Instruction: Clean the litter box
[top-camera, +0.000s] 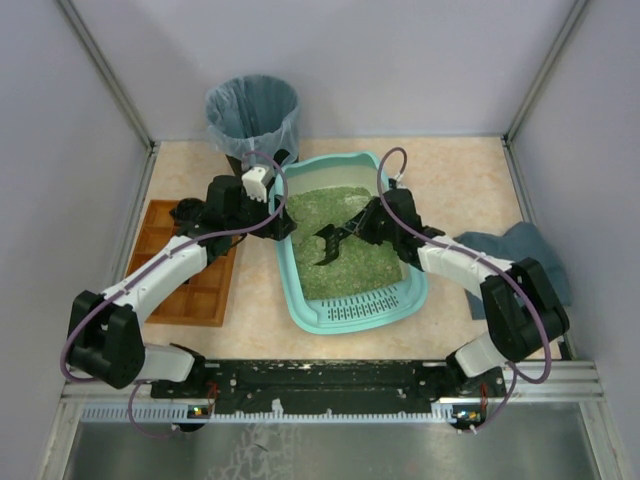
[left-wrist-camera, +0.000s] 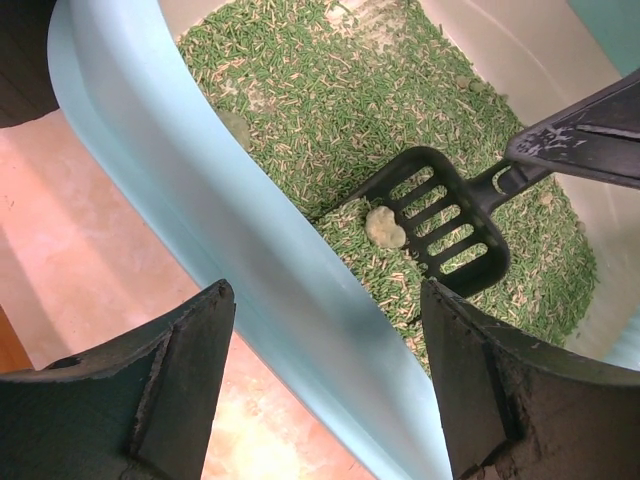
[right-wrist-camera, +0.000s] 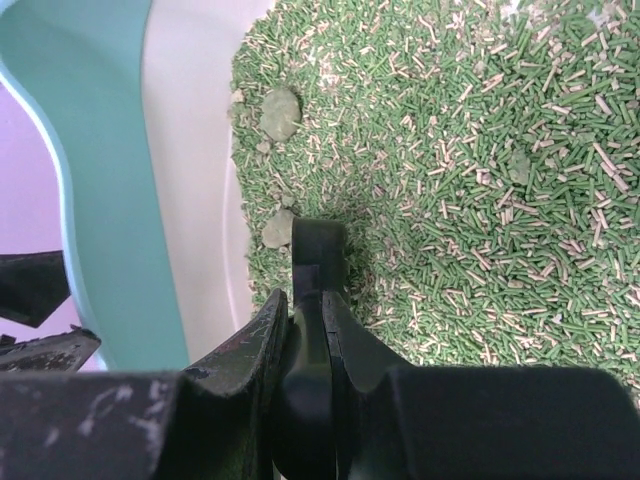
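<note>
At far left a wooden tray (top-camera: 190, 270) lies on the bench, with the bin (top-camera: 252, 115) behind it, just beyond the box's far left corner. The left fingers (left-wrist-camera: 150, 400) stand open astride the left wall of the box (top-camera: 350, 312), one over the bench and one over the litter, and they appear to touch neither side. The box sits mid-bench between the two arms, its grated lip toward the arm bases and its floor covered in green pellets. Inside it, a black scoop (left-wrist-camera: 440, 220) lies low on the litter with a pale clump (left-wrist-camera: 385, 228) at its front edge, only partly on the slats. The right fingers (right-wrist-camera: 250, 370) are closed on the scoop's handle. The step looks like scooping up that clump. It probably goes best if the blade is pushed shallowly under the clump, then tilted back and lifted level, with a light shake to drop loose pellets through the slots. The left fingers could close on the wall to steady the box. A grey cloth (top-camera: 520, 250) lies at far right.
</note>
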